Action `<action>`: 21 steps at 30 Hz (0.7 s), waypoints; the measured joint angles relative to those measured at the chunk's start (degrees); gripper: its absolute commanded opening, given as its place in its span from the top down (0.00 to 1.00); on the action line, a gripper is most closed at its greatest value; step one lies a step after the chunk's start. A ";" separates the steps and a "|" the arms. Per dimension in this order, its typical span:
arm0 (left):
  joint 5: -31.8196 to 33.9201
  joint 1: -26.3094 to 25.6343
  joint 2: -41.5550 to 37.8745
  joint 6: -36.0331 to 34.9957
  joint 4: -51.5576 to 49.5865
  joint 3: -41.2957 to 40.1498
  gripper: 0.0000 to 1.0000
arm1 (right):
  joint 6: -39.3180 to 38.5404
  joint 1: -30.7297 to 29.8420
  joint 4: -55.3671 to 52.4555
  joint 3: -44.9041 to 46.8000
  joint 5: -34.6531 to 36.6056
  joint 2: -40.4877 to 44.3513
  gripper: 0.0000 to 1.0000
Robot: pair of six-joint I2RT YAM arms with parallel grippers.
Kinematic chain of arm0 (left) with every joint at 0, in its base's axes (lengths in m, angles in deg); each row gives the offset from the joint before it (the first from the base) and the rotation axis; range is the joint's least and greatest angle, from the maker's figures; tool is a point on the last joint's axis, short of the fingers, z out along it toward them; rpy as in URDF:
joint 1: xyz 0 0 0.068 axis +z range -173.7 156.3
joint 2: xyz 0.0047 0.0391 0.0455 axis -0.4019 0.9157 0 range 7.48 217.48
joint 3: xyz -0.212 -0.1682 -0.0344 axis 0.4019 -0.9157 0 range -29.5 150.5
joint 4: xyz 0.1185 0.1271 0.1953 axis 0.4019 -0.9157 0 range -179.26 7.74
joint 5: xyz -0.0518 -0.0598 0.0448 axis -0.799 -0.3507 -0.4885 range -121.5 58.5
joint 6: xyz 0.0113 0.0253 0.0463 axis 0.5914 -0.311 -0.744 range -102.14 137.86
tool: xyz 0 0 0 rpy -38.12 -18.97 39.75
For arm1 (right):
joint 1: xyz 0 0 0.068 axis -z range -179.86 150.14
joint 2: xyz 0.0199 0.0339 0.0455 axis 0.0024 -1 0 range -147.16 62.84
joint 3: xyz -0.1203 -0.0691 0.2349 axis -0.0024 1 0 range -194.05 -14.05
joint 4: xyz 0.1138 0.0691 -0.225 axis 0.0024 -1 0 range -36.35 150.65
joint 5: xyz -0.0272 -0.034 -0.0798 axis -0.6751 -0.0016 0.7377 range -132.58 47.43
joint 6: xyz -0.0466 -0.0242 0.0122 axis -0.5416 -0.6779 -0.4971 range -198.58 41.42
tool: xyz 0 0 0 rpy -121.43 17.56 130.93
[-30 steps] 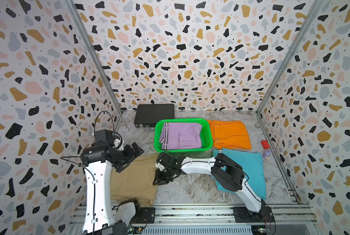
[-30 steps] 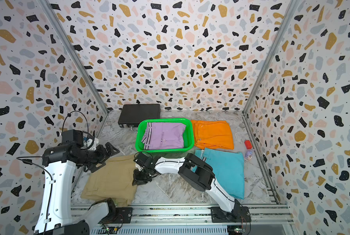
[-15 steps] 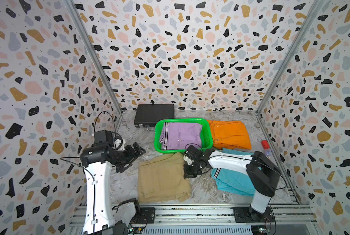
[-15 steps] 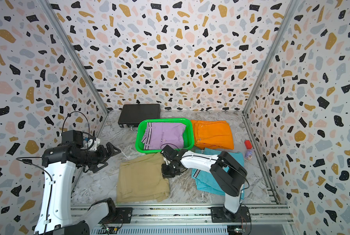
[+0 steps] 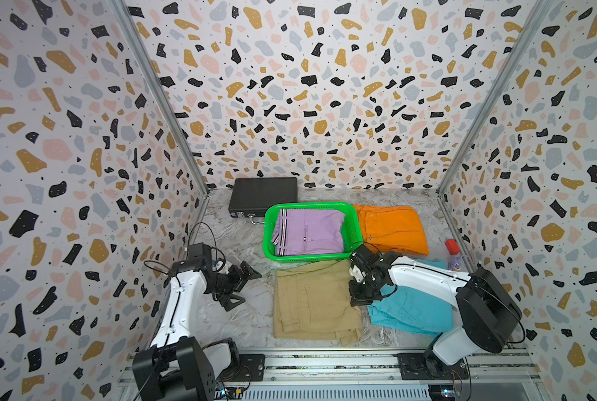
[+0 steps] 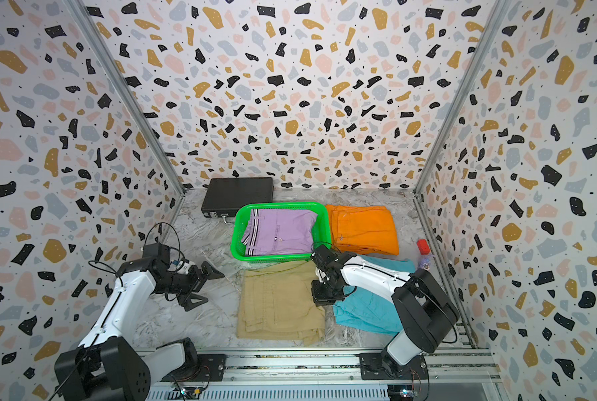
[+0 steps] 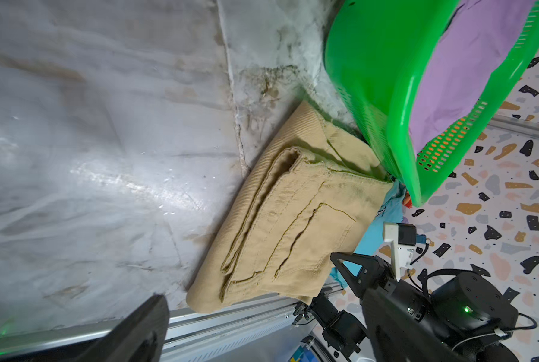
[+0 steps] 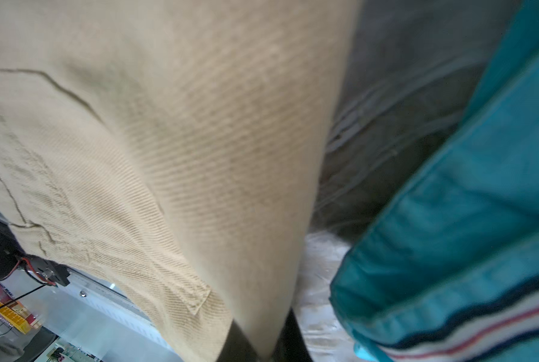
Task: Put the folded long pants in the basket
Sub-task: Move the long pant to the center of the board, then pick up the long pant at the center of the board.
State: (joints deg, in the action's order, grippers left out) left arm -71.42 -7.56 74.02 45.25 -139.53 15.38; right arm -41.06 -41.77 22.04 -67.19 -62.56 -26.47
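Both top views: green basket (image 5: 268, 239) toward the back of the table (image 5: 241, 323), with lilac pants (image 5: 312, 232) folded inside it. Just right of the basket and touching its wall, orange pants (image 5: 390, 229) flat on the table. Behind the basket's left corner, a black box (image 5: 262, 198). In front of the basket, tan pants (image 5: 311, 302) with the far edge right up against the front wall. Just beside those on the right, turquoise pants (image 5: 411, 312), partly under the right arm. Right gripper (image 5: 358, 299) down at the right edge of the tan pants, between tan and turquoise. Left gripper (image 5: 243, 287) off to the left over bare table, spread wide, holding nothing, well apart from every garment. Small red-capped bottle (image 5: 454, 253) by the right wall.

Left wrist view: bare table up to the tan pants (image 7: 290, 219), folded with a pocket seam facing up and one corner tucked against the basket (image 7: 384, 94). Lilac cloth showing over the rim. Strip of turquoise beyond the tan.

Right wrist view: close and blurred. Mostly tan cloth, running down between two dark fingers (image 8: 235, 348) pressed together on its edge. Turquoise pants (image 8: 465, 219) alongside, striped trim showing, apart from the tan by a strip of table.
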 measured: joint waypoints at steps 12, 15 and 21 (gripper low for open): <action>1.81 -8.70 12.63 7.19 17.25 -6.64 0.00 | -1.99 0.24 -0.28 -0.50 -0.68 -2.58 1.00; 1.64 -11.67 15.89 9.18 20.04 -7.28 0.00 | -2.03 0.33 -0.22 -0.50 -0.98 -2.93 1.00; -3.96 -16.17 17.77 13.81 26.08 -9.38 0.00 | -2.25 0.35 -0.22 -0.76 -1.22 -4.02 1.00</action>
State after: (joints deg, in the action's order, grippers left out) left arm -75.38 -23.73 91.79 59.07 -113.46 6.00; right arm -43.31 -41.42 21.82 -67.96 -63.79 -30.50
